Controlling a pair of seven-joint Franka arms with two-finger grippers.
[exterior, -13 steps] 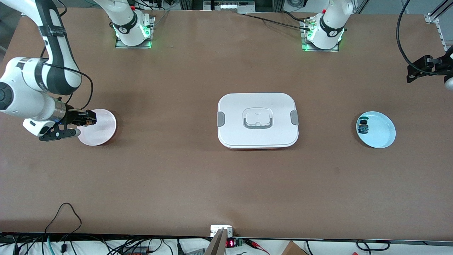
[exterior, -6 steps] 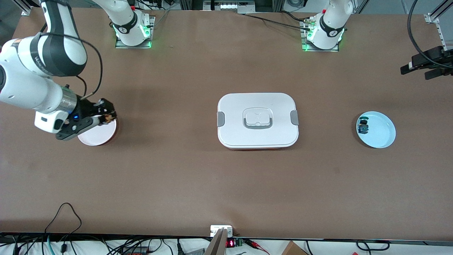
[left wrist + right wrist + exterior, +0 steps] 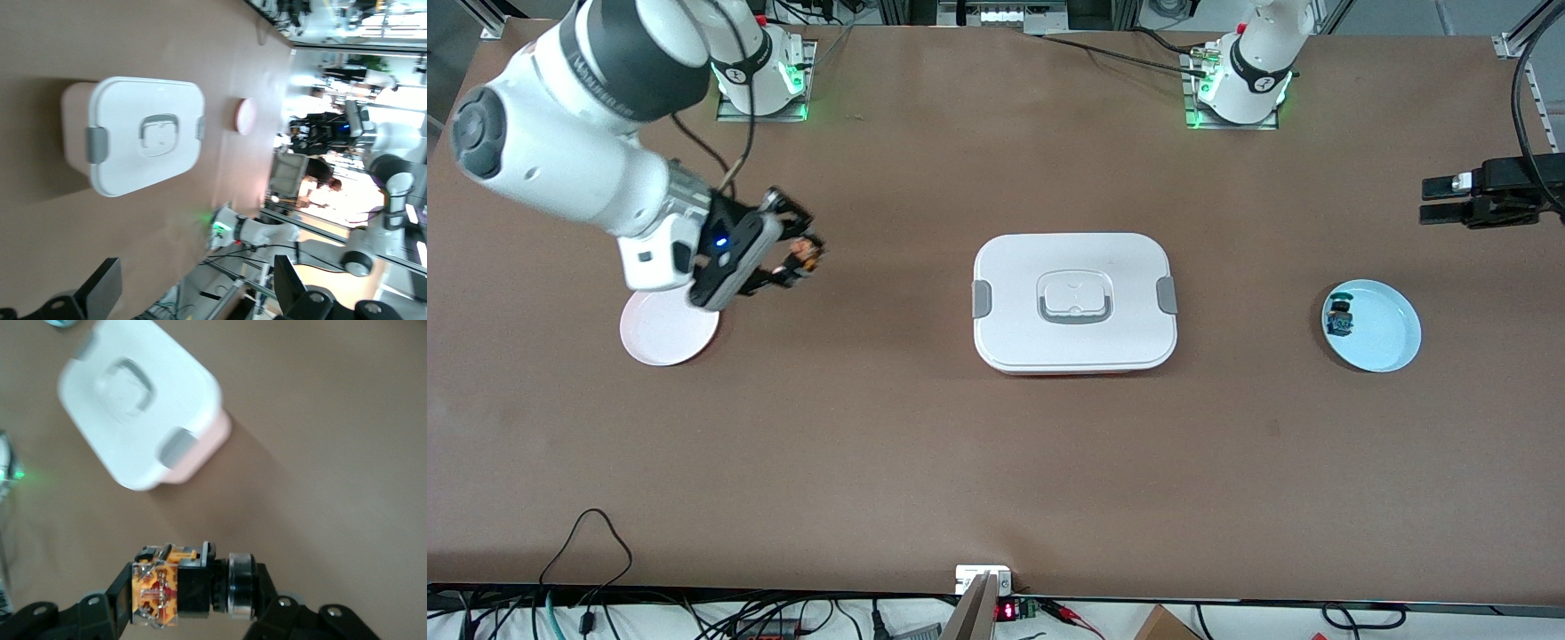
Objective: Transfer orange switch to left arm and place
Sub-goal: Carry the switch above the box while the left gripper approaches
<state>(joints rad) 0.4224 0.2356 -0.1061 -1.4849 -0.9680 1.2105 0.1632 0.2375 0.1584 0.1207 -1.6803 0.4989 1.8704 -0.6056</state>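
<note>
Gripping one orange switch [image 3: 807, 253], right gripper [image 3: 800, 252]; one box [image 3: 1074, 302], two plates [image 3: 669, 336].

I can't read any text for certain: the right arm [image 3: 569, 107] has lettering too small to make out, and a red display [image 3: 1005, 611] by the table edge [image 3: 783, 591] shows unclear digits.

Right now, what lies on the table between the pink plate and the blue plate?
The front view shows only the white box between the pink plate and the blue plate; the rest is bare tabletop.
</note>
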